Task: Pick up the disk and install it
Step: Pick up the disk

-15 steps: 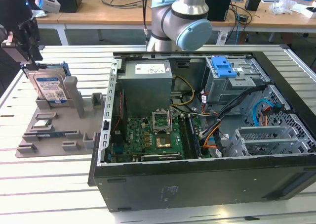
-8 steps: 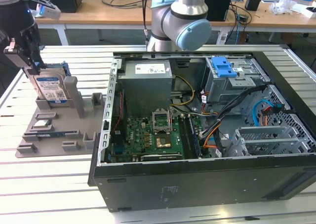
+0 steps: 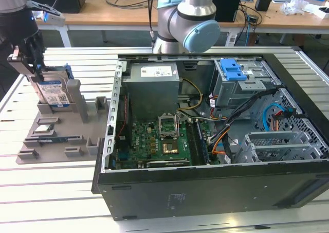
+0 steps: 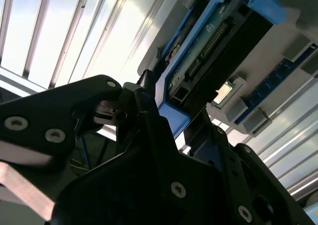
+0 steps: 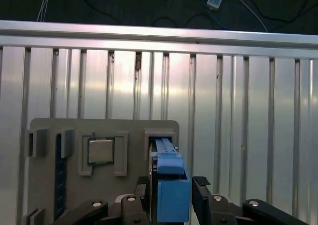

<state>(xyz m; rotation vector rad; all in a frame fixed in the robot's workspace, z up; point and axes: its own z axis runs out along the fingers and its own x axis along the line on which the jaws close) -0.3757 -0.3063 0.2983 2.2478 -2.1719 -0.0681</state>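
1. Black computer case [image 3: 205,192] lies open, lower right of the exterior view.
2. Disk [image 3: 54,93] stands upright in grey holder [image 3: 46,145], left, on slatted metal table [image 3: 51,202].
3. Gripper [image 3: 26,63] sits over it; whether it clamps, I cannot tell.
4. Cluttered wooden desk [image 3: 103,14] runs behind.

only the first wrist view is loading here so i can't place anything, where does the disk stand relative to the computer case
observer: In the exterior view the disk stands upright in a grey holder on the slatted table, to the exterior view's left of the open computer case.
operator: which way is its label turned
observer: Its white-and-blue label faces the exterior camera, and the hand is at the disk's upper end.
operator: anything blue inside the case
observer: A blue latch sits on top of the metal drive cage, beside the grey power supply.
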